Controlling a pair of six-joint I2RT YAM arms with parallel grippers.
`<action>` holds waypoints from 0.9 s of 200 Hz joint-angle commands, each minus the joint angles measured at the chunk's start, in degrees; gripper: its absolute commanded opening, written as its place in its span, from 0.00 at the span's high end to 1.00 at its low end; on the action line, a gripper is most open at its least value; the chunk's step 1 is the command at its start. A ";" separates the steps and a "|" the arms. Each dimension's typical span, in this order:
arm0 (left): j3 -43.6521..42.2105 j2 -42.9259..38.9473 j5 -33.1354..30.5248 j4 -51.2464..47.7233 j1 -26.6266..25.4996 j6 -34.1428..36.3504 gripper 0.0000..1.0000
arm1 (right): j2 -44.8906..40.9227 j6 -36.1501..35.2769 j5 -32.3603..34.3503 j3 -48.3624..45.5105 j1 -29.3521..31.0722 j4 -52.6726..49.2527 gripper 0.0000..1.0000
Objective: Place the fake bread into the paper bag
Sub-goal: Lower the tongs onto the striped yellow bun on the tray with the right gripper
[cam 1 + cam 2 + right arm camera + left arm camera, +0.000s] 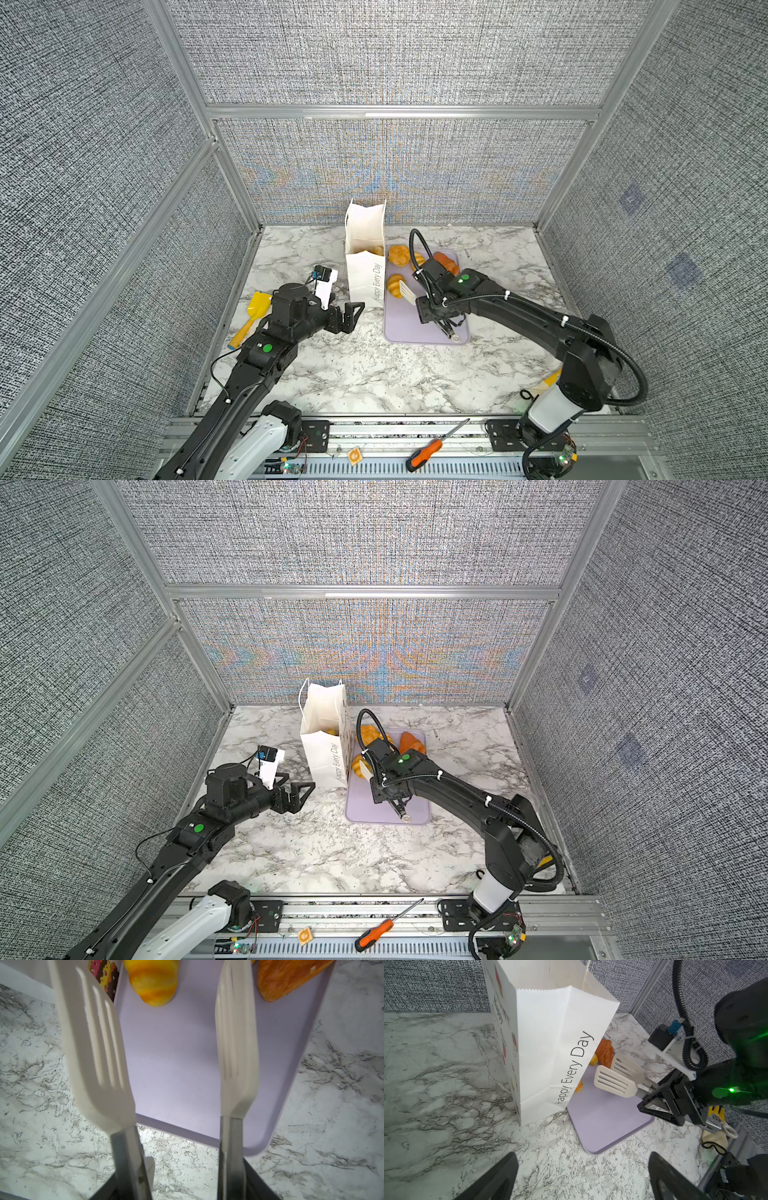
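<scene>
**Left arm.** We list it stretched forward from the near left corner with the wrist low. The left claw (349, 318) is spread wide and empty over the counter (353, 374), short of the paper bag (365, 274).

**Right arm.** We list it bent at the elbow over the lilac tray (403, 324). The right claw (440, 320) is clamped on the metal handles of the white tongs (406, 291). The slotted blades stand apart with nothing between them.

**Paper bag.** It stands upright with its mouth open, just beside the tray's left edge. We cannot tell whether the two touch.

**Fake bread.**
- One golden piece (377, 250) lies inside the bag, mostly hidden by its wall.
- A round bun (399, 255) sits at the tray's far end.
- A yellow croissant (395, 286) lies just beside the blades.
- An orange-brown croissant (446, 262) is partly covered by the right arm.
- A further piece (419, 259) is crossed by the black cable (413, 245), and we cannot make out its shape.

**Views.**
- A yellow scoop (254, 313) shows left of the left arm in a top view.
- In the left wrist view the bag hides most of the bread, and we see both blades side on.
- The right wrist view shows the gap between the blades and cuts both croissants at the frame edge. The claw itself barely shows there.
</scene>
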 commanded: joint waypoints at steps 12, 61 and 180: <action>-0.42 -0.32 -1.21 0.53 0.00 0.30 0.01 | 3.76 -0.80 -3.08 1.81 -0.80 3.11 0.38; -0.49 0.14 -1.32 -0.09 -0.01 0.97 0.01 | 9.54 -1.38 -4.25 5.07 -2.17 3.81 0.37; -1.72 -0.75 -1.66 0.08 -0.08 0.83 0.01 | 18.16 -3.17 -6.48 12.18 -4.28 3.13 0.36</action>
